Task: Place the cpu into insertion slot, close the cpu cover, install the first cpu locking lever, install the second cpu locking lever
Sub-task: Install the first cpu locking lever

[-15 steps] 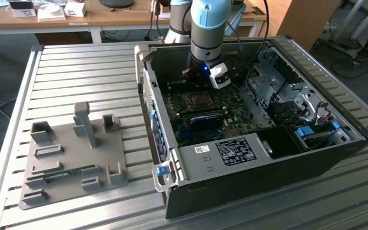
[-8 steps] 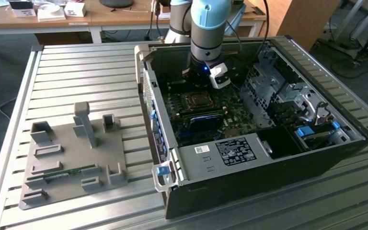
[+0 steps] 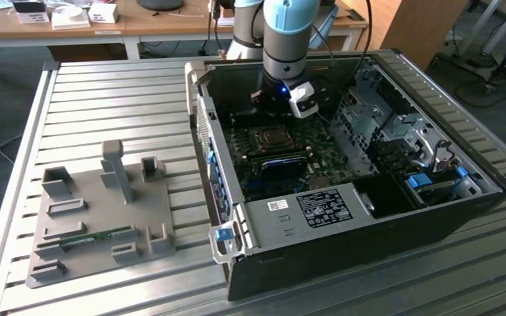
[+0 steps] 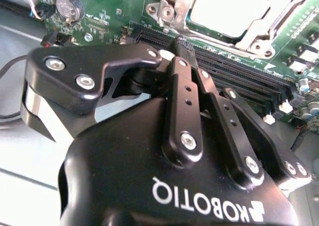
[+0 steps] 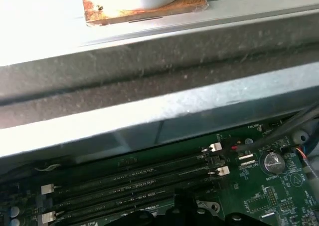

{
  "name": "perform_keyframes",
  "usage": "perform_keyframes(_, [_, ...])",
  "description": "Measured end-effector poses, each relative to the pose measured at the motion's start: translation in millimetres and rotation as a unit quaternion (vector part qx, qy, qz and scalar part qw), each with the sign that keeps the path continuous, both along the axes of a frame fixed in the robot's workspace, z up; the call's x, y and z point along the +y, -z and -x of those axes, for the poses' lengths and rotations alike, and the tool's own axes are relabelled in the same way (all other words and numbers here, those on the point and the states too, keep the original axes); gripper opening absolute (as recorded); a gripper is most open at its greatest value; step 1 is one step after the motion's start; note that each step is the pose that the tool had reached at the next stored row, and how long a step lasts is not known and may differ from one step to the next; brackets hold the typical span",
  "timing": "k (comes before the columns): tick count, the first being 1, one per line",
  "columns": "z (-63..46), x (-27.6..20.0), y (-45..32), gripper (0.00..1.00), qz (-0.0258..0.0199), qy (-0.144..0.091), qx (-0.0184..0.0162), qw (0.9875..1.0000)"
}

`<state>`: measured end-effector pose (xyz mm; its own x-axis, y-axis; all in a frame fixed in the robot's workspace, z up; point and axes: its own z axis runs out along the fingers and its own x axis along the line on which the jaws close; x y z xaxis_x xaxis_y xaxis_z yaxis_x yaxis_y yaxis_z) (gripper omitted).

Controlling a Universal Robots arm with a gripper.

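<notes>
gripper (image 4: 182,46) shut, over memory slots (image 4: 234,71), beside cpu cover (image 4: 224,16)

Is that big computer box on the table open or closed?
Open. In the exterior view the computer case lies on its side with no side panel, its green circuit board exposed.

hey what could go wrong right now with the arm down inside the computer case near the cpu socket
Judging from the pictures, two risks stand out.

1. In the second wrist view the gripper sits right at the long black memory slots, beside the cpu cover. A slight drift could catch a slot or its white latch.

2. In the exterior view the arm reaches down between the walls of the computer case, so a sideways move might bump a wall.
</notes>
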<state>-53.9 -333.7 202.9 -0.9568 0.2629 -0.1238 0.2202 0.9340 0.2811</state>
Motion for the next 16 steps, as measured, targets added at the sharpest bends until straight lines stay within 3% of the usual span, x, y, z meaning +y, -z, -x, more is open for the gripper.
perform_keyframes(4, [0.1, 0.0, 0.0, 0.11, 0.0000, 0.000, -0.0005, 1.0000])
perform_keyframes(6, [0.3, 0.0, -0.1, 0.11, 0.0001, 0.000, -0.0026, 1.0000])
perform_keyframes(16, [0.2, -0.1, 0.1, 0.11, -0.0001, -0.017, -0.0237, 0.9996])
